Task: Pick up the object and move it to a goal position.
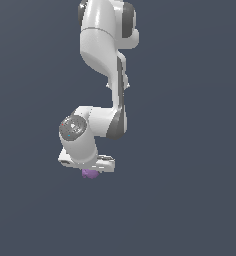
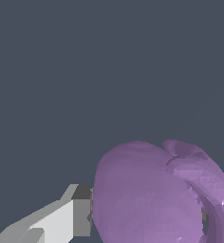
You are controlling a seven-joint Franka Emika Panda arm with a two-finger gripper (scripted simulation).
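1. Exterior view: the white arm (image 1: 105, 75) hangs against a plain dark background. The purple object (image 1: 89, 173) sits right under the gripper (image 1: 90, 170), touching its underside.
2. Wrist view: the object (image 2: 152, 194) looms large, pressed against one grey finger (image 2: 78, 216); the gripper looks clamped on it.

Plain dark slate-blue ground (image 1: 190, 150) throughout.

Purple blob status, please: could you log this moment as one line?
purple blob | between claw fingers, one pad touching | grasp: likely | goal marker: none visible
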